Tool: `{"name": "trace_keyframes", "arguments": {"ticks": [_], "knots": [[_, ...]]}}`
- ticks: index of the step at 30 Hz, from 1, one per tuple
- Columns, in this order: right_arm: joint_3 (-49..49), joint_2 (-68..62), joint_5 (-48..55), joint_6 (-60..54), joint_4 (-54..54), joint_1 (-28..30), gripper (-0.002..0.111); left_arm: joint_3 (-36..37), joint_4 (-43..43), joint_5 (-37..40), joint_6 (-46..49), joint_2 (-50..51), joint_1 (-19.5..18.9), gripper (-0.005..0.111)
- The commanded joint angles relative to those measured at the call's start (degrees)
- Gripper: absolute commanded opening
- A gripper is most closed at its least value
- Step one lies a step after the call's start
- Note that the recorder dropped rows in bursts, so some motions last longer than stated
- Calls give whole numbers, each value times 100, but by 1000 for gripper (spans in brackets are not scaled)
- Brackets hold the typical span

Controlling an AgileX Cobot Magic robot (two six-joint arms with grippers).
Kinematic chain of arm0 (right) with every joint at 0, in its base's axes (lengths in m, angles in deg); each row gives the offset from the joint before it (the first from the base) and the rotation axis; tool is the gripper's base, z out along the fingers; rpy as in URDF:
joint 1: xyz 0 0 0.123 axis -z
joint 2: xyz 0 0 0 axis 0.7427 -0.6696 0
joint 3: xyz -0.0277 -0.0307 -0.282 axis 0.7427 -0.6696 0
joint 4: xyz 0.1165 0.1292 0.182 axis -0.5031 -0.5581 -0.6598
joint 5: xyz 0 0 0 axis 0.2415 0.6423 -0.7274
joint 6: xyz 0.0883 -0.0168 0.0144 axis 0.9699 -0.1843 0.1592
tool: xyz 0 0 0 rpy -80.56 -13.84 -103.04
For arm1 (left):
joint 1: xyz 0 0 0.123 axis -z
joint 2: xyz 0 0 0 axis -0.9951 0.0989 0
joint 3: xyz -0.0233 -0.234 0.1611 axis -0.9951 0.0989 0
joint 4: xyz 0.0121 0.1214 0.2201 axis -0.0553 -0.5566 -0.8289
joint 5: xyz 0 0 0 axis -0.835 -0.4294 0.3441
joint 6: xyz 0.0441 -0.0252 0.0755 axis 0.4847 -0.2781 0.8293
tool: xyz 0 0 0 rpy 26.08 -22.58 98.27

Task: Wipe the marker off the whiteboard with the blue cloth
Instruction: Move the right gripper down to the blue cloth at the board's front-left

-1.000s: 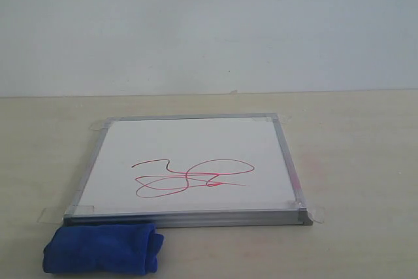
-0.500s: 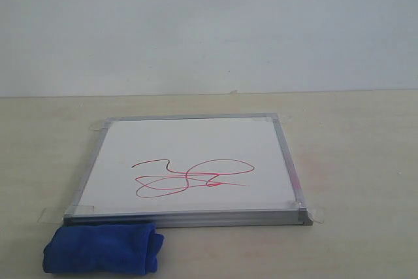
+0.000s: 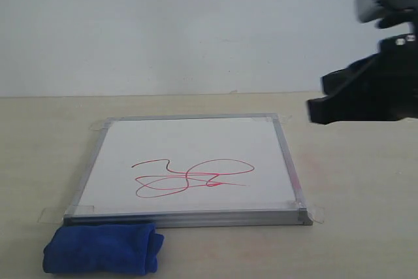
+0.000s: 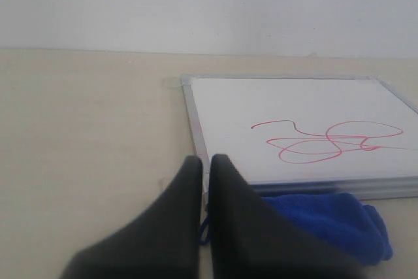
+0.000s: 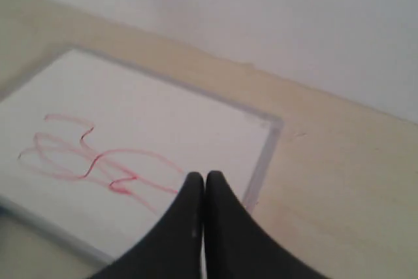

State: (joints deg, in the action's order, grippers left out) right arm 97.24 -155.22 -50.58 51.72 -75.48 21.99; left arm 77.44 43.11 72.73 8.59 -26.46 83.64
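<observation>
Nearest, on the table [image 3: 356,181], the blue cloth [image 3: 101,248], rolled into a thick bundle, lying just in front of the whiteboard [image 3: 189,138] by its near left corner, gripped by nothing; close to the cloth, out of the exterior view, the left gripper [image 4: 205,164], fingers pressed together with only a hairline slit between them, holding nothing; beyond the cloth, the board lying flat, fixed at its corners by tape tabs [image 3: 317,213]; across its middle and near half, the red marker [image 3: 189,176] scribble, whole and unwiped; farther off, high over the table to the right of the board, the right gripper [image 5: 204,184], likewise closed and empty; behind everything, a plain pale wall [image 3: 196,31]. Likely troubles from here: coming down on the cloth with fingers closed and merely shoving it along the table; pinching only an outer fold, letting the roll unwind and trail; pressing too lightly and smearing the red rather than lifting it; pressing too hard or catching the raised frame, tearing the tabs and shifting the board; bringing both arms over the board and risking a knock between them.
</observation>
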Motion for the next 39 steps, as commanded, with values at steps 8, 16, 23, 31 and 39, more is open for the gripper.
{"name": "trace_keyframes", "arguments": {"ticks": [8,16,23,31,39], "knots": [[2669,-2305,3493,-2820,35,-1633,0,19,-3,-22,0,-18,13,4],[4052,-3817,3870,-2878,35,-2440,0,19,-3,-22,0,-18,13,4],[5754,-5135,4857,-2876,53,-2973,0,19,-3,-22,0,-18,13,4],[7227,-6249,5173,-2876,104,-3532,7,19,-3,-22,0,-18,13,4],[7322,-6733,5676,-2676,387,-3636,49,19,-3,-22,0,-18,13,4]]}}
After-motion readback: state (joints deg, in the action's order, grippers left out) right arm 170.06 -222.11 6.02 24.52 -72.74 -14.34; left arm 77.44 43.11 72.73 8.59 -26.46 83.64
